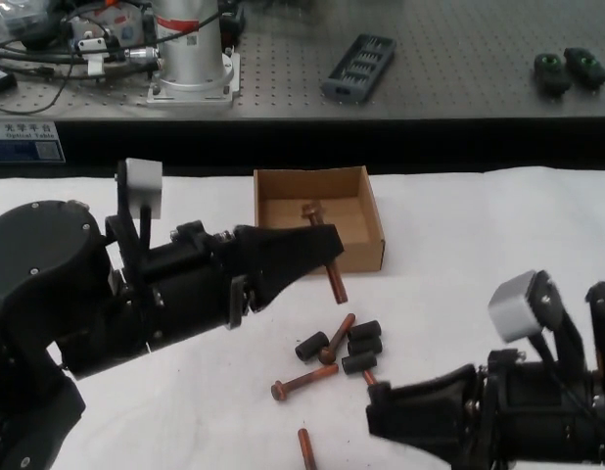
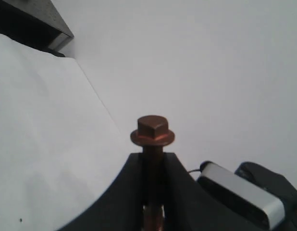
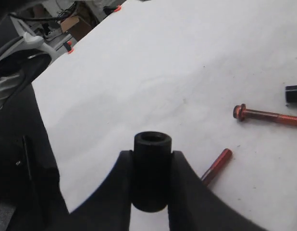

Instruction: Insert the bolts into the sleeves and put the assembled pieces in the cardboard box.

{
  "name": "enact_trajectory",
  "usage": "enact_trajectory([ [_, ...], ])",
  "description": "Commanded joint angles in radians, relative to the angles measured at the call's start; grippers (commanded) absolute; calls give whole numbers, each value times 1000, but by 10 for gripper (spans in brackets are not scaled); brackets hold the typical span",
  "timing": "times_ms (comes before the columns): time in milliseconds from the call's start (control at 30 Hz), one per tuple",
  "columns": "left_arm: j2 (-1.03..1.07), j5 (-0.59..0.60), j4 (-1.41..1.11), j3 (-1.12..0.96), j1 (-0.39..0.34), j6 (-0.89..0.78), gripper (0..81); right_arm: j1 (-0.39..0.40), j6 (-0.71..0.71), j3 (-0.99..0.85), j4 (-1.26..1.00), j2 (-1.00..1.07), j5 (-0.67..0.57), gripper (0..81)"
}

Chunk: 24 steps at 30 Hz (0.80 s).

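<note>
Bolt point(image 2: 152, 131) and sleeve point(image 3: 151, 173) are each held in a gripper, but we see them well apart and not yet joined. The left gripper point(image 2: 152, 159) is clamped narrowly on the bolt's shank, with the hex head standing clear above the fingertips. In the high view the threaded end hangs just in front of the cardboard box point(image 1: 283, 257). The right gripper point(image 3: 152, 156) is closed on the sleeve's sides, and the open bore faces up out of the fingers, low over the white sheet point(image 1: 459, 225) on the near side of the bench.

Inside the box lies nothing. We judge the copper-coloured piece seen against it to be the head end of the held bolt.

Between the box and the right gripper, loose bolts point(image 1: 304, 380) and loose sleeves point(image 1: 363, 346) lie scattered close together on the sheet. We count at least three bolts and four sleeves.

So we judge the task to be early on. No piece is boxed and the current pair is ready for mating. That pair has to be lined up, pushed together and dropped in the box, and after it come several more pairs.
</note>
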Motion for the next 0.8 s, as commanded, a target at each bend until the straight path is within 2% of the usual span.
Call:
enact_trajectory([
  [0,0,43,-18,-13,-3,47,6,-35,35,0,-55,1,-20,16],
  [200,0,43,30,-13,-3,133,6,-48,132,0,-171,50,-77,16],
  [467,0,41,42,-13,-3,190,6,-43,156,-2,-183,96,-134,16],
  [667,0,162,42,-13,-3,223,6,-43,199,-4,-237,96,-176,16],
  [767,0,166,42,-13,-3,223,6,-43,201,-4,-253,96,-176,16],
])
